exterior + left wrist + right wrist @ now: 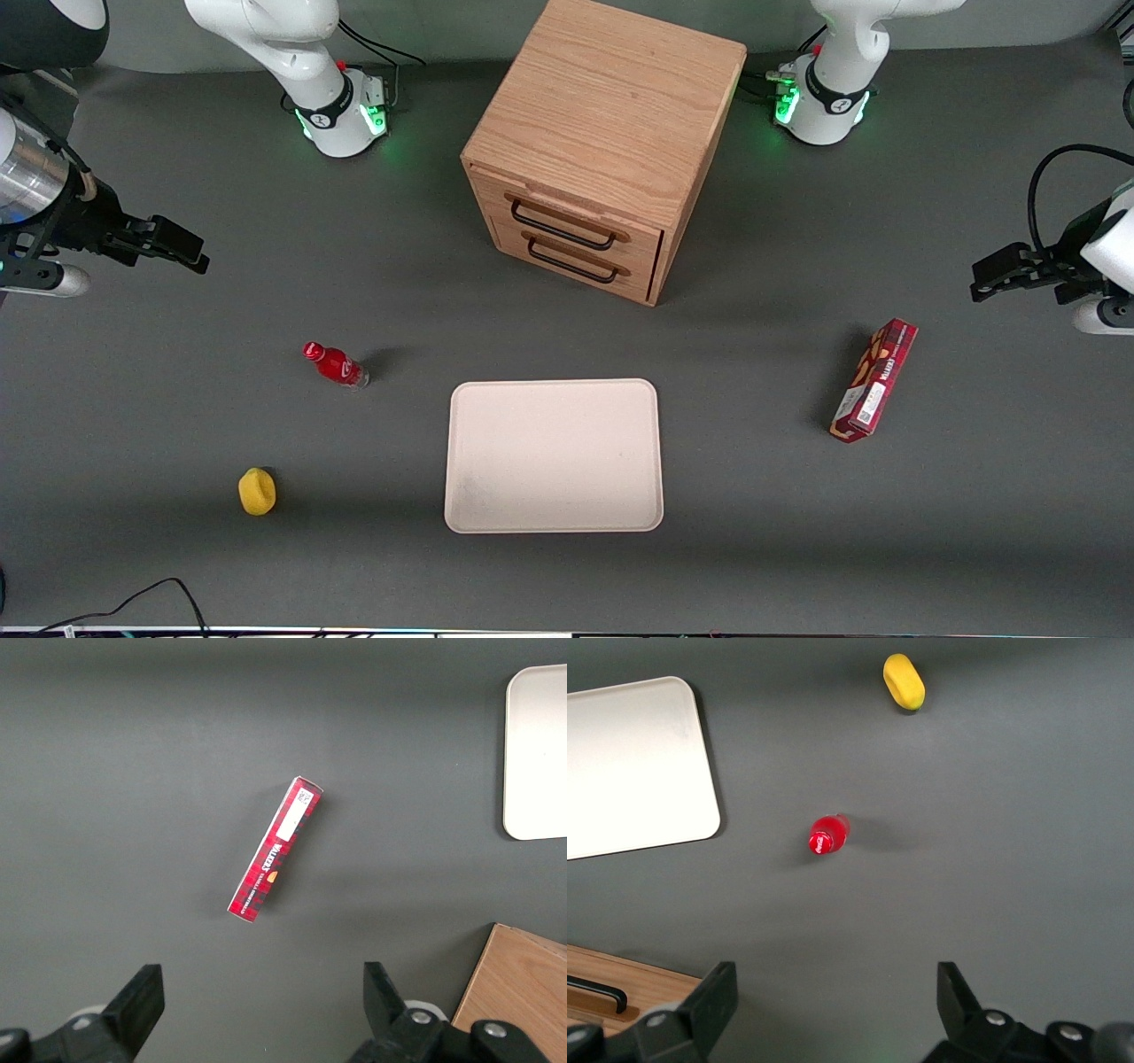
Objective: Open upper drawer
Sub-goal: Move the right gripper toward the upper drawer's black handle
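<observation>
Our pincer (190, 251) hangs in the air at the working arm's end of the tabletop (177, 567), with its two fingers spread wide and nothing between them. It is well apart from the oak cabinet (602, 142). Under it and a bit nearer the front camera stands a small red bottle (335, 364), and nearer still lies a yellow lemon (257, 491). A pale tray (554, 456) lies in front of the cabinet.

The upper drawer (567, 217) sits at the top of the cabinet's front, and it looks shut. Its black handle (563, 227) is a thin bar, just above the lower drawer's handle (574, 262).

We think the job has not begun. To do it well, we should go to the upper bar only, put one finger on each side of it, close snugly, then pull straight out the way the drawer faces.

The arm is held up high, reaching in from the side, with its wrist camera looking down at the bottle.
</observation>
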Robot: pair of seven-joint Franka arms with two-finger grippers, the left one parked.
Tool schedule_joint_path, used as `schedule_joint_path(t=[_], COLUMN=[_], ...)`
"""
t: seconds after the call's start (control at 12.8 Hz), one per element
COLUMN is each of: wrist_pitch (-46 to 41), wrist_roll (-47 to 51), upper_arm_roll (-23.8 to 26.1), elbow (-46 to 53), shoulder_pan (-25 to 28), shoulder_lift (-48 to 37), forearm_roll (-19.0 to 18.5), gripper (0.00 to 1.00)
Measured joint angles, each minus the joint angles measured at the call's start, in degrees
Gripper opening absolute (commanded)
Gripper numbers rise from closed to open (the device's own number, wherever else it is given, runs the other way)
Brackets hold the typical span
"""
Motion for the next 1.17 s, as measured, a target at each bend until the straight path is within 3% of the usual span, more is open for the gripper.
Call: schedule_joint_path(t=[0.55, 1.17], wrist_pitch=[0.89, 7.08], wrist_roll=[-0.31, -6.51], upper_arm_roll=[2.42, 22.31], elbow=[0.04, 6.73], shoulder_pan=[1.36, 3.73], shoulder_lift=[0.57, 12.99], forearm_roll=[0.12, 1.84], gripper=[1.0, 1.0])
